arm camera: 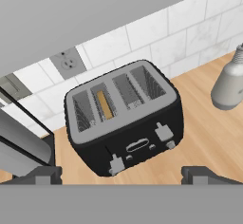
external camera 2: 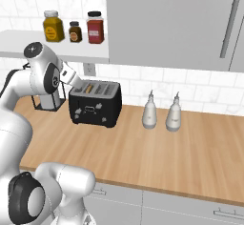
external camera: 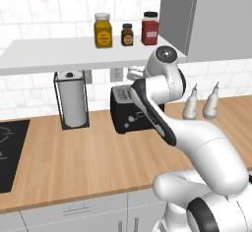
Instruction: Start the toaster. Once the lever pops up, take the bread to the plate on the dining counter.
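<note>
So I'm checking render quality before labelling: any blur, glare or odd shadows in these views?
Left base view: the toaster looks soft and pixelated, no glare. Right base view: even flat light, faint shadows beside the two bottles. Hand view: sharpest, bread clear in its slot, though the picture sits tilted.

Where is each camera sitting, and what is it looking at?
Left base view: behind the arm on its left, looking forward and down at the wood counter; the white arm rises lower right, covering part of the toaster.
Right base view: behind on the right, same counter; arm at lower left.
Hand view: on the hand, looking down at the toaster, bread in one slot; open tool at the bottom.
All three share the toaster.
</note>
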